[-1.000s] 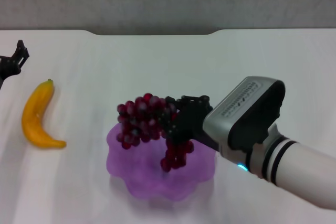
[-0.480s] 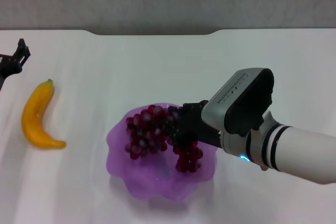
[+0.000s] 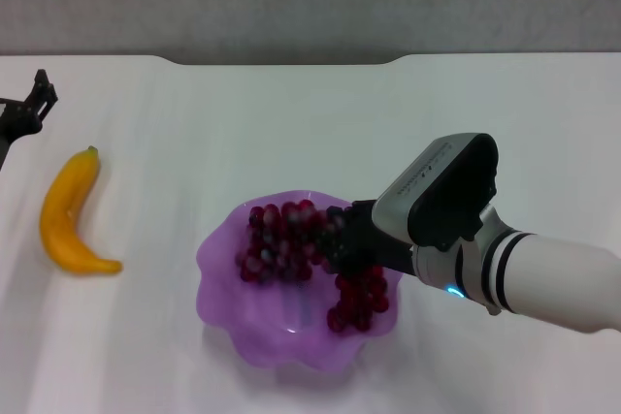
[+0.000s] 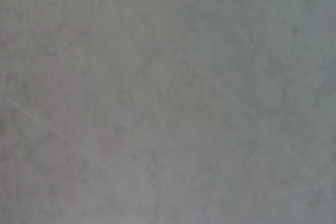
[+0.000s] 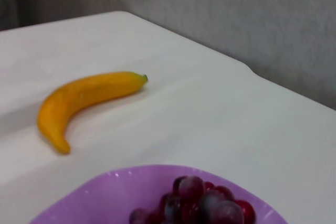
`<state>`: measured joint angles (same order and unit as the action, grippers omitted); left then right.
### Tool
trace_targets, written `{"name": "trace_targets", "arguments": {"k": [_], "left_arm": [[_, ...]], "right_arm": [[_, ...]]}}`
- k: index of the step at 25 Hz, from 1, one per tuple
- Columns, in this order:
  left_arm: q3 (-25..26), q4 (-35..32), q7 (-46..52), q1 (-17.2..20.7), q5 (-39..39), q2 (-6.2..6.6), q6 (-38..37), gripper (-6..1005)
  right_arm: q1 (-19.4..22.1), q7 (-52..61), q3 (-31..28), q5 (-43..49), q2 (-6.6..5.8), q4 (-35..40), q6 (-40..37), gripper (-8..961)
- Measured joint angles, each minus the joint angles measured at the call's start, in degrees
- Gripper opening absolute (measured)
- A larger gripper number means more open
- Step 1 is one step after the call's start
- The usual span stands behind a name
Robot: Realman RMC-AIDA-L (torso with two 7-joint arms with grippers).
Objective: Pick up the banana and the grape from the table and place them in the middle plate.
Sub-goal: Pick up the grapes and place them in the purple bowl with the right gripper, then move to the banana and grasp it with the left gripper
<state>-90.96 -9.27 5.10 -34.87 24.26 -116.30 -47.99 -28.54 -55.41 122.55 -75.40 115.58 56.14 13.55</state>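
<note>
The grape (image 3: 279,242) bunch lies inside the middle plate (image 3: 291,346), a translucent purple dish with a wavy rim, and part of the bunch droops toward the plate's right side. My right gripper (image 3: 342,242) reaches in from the right and is shut on the bunch's middle. In the right wrist view the grape (image 5: 205,203) sits low in the plate (image 5: 105,192). The banana (image 3: 66,212) lies on the white table (image 3: 291,123) left of the plate, also seen as the banana (image 5: 79,98) beyond the plate's rim. My left gripper (image 3: 29,109) is parked at the far left edge, behind the banana.
The table's far edge meets a grey wall at the back. The left wrist view holds only a plain grey surface. Bare tabletop lies between the banana and the plate.
My right gripper has come down and slightly right with the grape bunch, from above the plate's rim to inside the plate. Banana and left arm have not moved.
</note>
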Motion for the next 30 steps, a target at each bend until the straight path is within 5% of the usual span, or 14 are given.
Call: {"name": "trace_targets", "arguments": {"k": [12,20,30], "left_arm": [[0.0,-0.1,0.0,-0.3,0.0,-0.06,0.0,779],[0.0,-0.1,0.0,-0.3,0.0,-0.06,0.0,776],[0.0,-0.1,0.0,-0.2,0.1,-0.06,0.0,772]], "right_arm": [[-3.8,0.1,2.7,-2.7,0.11,-6.5,-5.1,282],[-3.9,-0.4,3.6,-3.0,-0.15,-6.8,-7.9,660],[-3.0,-0.7,4.5,-2.8,-0.17,-5.4,-18.1,790]]}}
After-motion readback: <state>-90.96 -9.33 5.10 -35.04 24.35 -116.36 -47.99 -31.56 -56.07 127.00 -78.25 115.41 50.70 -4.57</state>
